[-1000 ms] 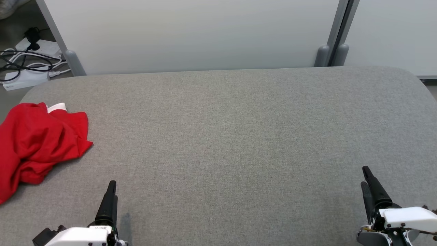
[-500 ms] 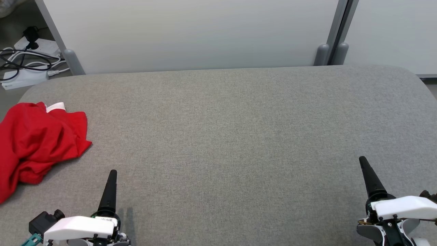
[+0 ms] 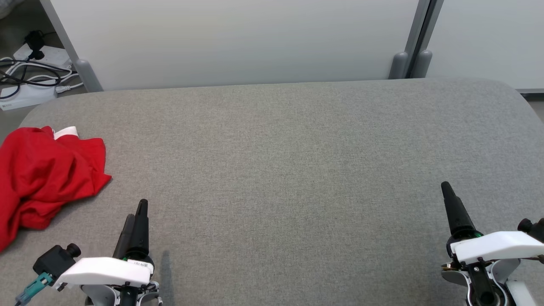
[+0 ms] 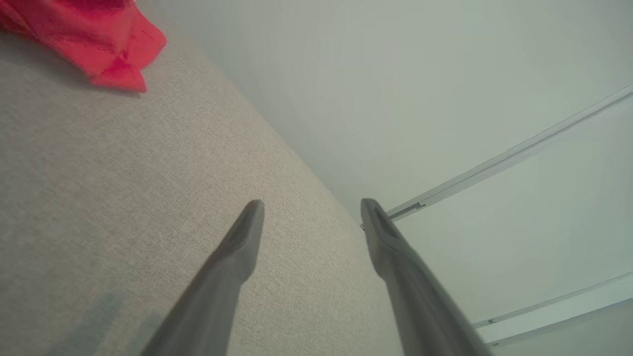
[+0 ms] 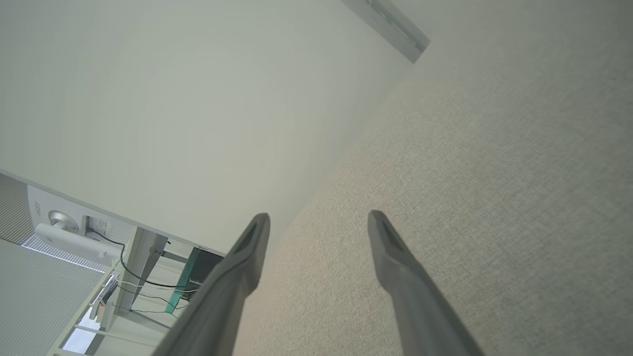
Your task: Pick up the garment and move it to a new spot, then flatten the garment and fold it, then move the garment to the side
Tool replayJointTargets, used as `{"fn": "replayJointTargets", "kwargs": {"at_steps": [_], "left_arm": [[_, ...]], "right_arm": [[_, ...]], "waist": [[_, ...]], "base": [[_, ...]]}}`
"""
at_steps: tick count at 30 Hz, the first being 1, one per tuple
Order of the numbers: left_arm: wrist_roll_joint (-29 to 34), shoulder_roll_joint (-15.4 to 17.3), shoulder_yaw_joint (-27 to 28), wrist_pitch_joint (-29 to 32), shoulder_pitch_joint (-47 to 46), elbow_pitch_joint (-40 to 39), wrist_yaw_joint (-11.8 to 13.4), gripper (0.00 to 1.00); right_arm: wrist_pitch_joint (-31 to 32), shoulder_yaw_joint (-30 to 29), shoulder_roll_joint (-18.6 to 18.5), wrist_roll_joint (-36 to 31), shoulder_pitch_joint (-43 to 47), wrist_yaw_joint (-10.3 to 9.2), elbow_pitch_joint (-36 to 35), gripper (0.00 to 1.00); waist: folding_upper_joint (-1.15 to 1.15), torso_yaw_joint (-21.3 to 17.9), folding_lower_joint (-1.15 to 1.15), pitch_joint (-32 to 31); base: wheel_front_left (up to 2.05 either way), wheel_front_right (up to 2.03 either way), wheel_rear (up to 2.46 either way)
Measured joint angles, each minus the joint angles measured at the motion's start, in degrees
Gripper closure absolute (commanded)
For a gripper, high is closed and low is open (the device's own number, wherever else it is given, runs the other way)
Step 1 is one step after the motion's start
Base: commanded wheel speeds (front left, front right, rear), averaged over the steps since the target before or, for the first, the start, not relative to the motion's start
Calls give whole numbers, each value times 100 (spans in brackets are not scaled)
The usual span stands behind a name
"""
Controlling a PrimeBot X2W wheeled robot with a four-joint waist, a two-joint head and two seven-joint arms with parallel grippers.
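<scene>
Near left edge of grey fabric tabletop (image 3: 297, 148): crumpled red cloth garment (image 3: 42, 178) (white tag (image 3: 66, 132) showing). Nearby, left gripper (image 4: 312, 202); well apart, right gripper (image 5: 319, 216); both spread wide, empty.

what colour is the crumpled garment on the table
Bright red crumpled fabric garment, with a small white patch at its top edge; clearest in the head view.

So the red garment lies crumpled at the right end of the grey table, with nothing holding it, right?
Wrong end: the red garment lies crumpled at the left end of the grey table, as the head view shows. Nothing holds it.
</scene>
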Motion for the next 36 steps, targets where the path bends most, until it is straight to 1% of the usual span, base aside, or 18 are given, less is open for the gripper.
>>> {"fn": "replayJointTargets", "kwargs": {"at_steps": [15, 36], "left_arm": [[1146, 9, 49, -246, -71, -80, 0, 0], [2622, 0, 158, -599, -455, -71, -2, 0]], "right_arm": [[-232, 208, -102, -888, -232, 0, 4, 0], [-591, 521, -224, -2129, -623, 0, 12, 0]], "waist": [[0, -58, 0, 37], [0, -87, -1, 106]], "base": [[0, 0, 0], [0, 0, 0]]}}
